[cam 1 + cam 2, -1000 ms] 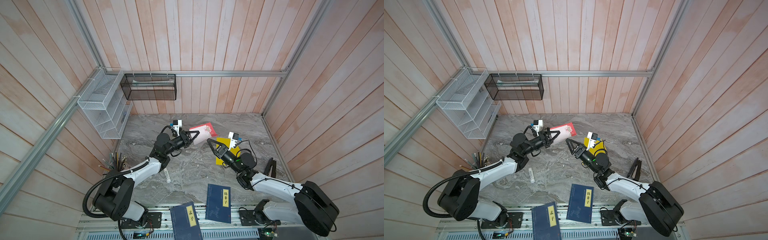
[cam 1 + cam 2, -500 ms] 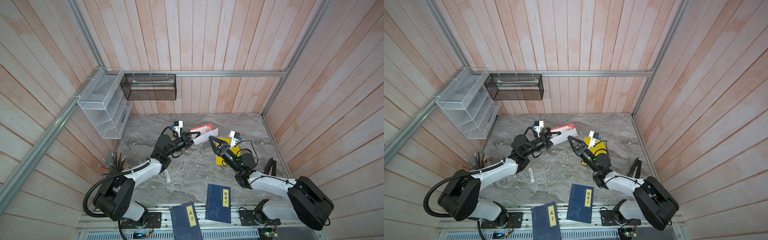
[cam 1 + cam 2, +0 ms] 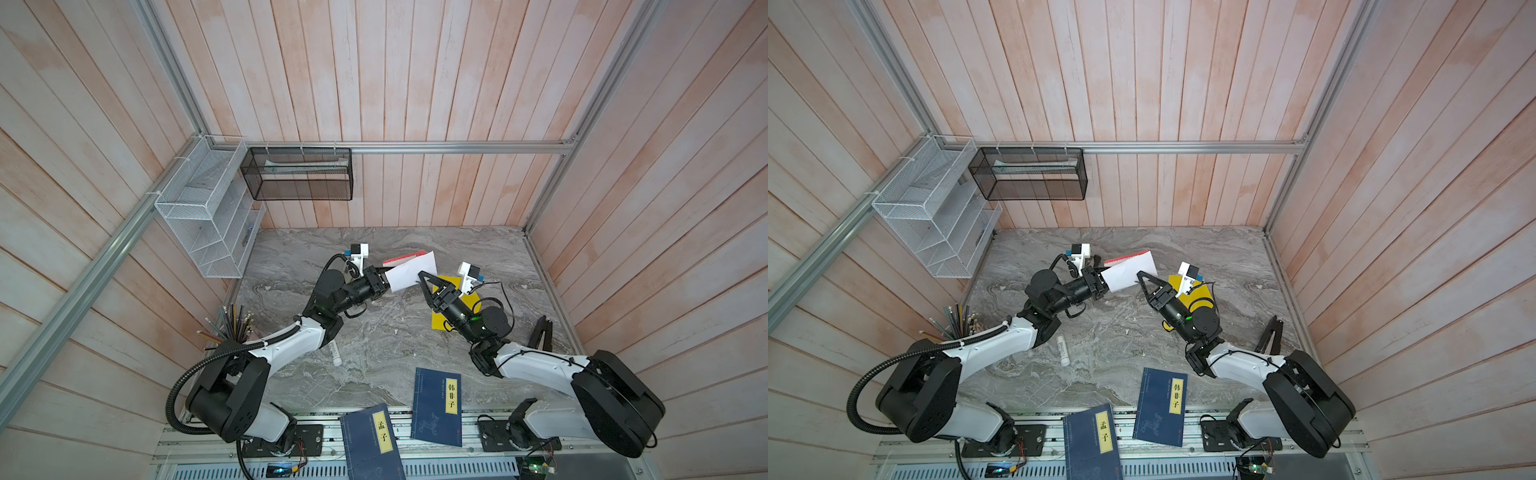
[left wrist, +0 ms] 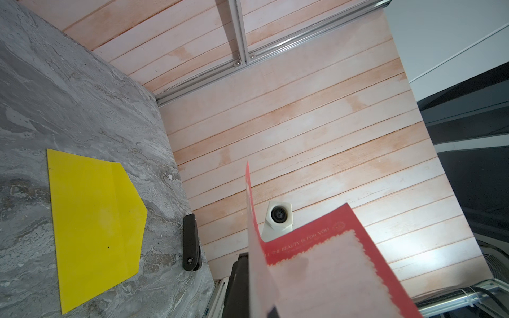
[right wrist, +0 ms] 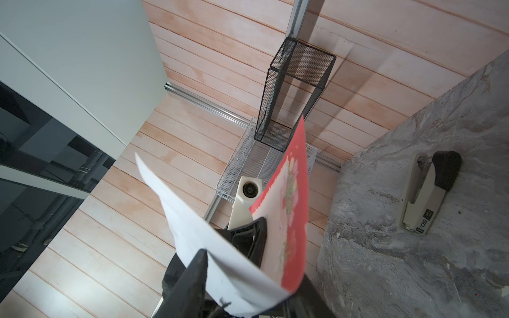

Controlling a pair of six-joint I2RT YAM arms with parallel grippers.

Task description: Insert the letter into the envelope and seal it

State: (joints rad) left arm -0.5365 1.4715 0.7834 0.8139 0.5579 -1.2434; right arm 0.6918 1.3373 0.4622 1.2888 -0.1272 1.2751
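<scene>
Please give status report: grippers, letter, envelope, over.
Left gripper shut on letter, aloft. Right gripper open, fingers astride letter's free end. Envelope flat, flap open, right arm above it.

Right gripper [image 3: 428, 277] reached the letter [image 3: 412, 271]
It swung to the free edge, jaws narrowing around it; the letter turned white side up.
</scene>
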